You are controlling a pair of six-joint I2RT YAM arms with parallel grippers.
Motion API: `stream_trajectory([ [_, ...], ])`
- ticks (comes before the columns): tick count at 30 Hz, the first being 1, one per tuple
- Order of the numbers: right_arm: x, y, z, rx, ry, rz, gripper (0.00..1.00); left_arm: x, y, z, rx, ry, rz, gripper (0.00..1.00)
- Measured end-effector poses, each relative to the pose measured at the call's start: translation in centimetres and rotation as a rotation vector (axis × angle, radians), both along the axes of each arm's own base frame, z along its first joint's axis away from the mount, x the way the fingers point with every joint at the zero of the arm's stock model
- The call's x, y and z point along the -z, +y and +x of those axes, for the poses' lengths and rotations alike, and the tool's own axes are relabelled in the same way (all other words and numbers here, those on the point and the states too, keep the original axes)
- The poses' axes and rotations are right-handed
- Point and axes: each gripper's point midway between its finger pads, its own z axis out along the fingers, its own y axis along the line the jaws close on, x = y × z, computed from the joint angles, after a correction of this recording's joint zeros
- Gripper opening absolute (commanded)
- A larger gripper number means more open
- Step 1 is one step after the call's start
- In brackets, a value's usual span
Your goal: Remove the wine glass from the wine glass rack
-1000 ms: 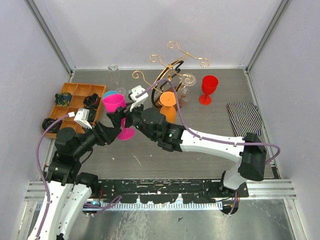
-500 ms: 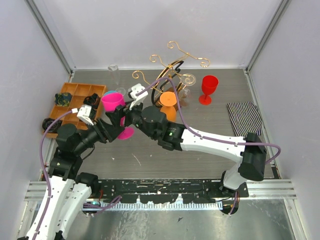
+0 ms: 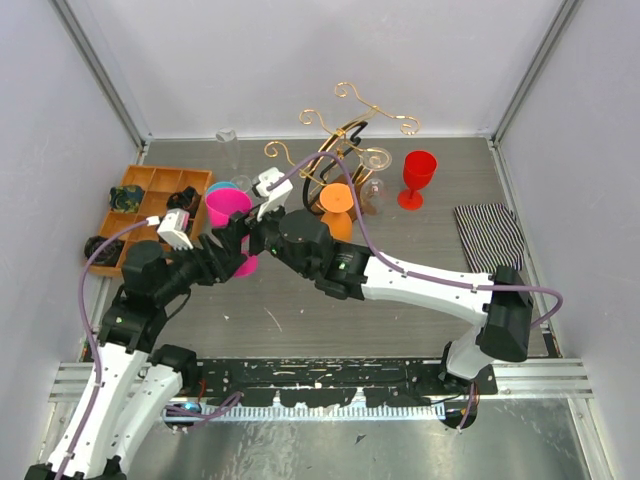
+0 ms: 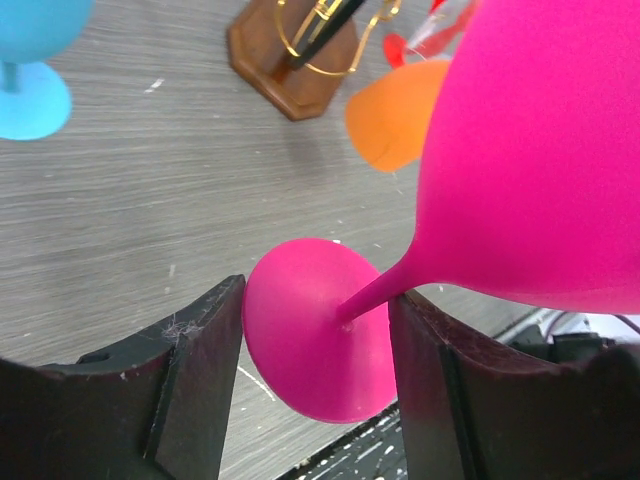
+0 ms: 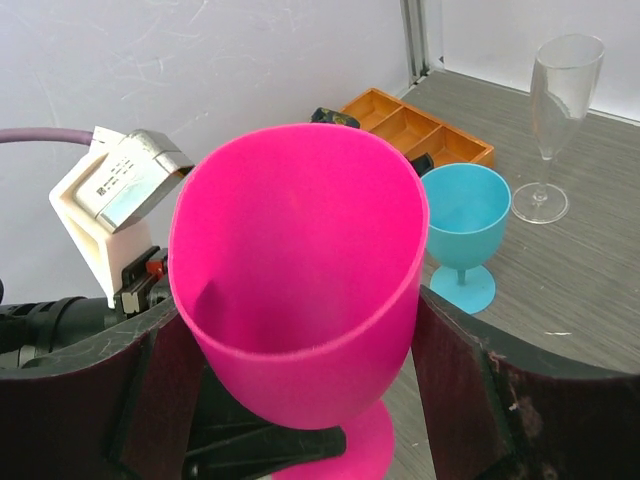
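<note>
The right gripper [image 5: 295, 400] is clamping the pink wine glass [image 5: 300, 270] by its bowl while the left gripper [image 4: 315, 340], fingers spread, is straddling the stem (likely a handover).

Cropped by the left wrist view's top and right edges: bowl of the pink wine glass [image 4: 540, 150]. Cut by its top-left corner: the blue glass [image 4: 30, 60]. Lost above its top edge: all but the base of the wine glass rack [image 4: 265, 65]. Hidden behind that bowl from the right wrist: the stem. Unclear anywhere: contact between left gripper [image 4: 315, 300] fingers and foot.
</note>
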Motion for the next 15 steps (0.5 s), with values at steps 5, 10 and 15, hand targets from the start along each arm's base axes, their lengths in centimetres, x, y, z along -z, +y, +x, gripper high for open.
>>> stream_trajectory([
  [5, -0.1, 0.2, -0.3, -0.009, 0.0, 0.01, 0.62, -0.2, 1.7, 0.3, -0.086, -0.014, 0.062, 0.64],
  [10, 0.7, 0.2, -0.4, -0.009, 0.004, 0.002, 0.62, 0.6, 3.3, 0.2, -0.155, 0.023, 0.124, 0.68],
  [15, 3.7, -0.5, 0.1, 0.029, -0.001, -0.054, 0.62, 0.5, 4.1, -0.4, -0.19, 0.025, 0.136, 0.67],
])
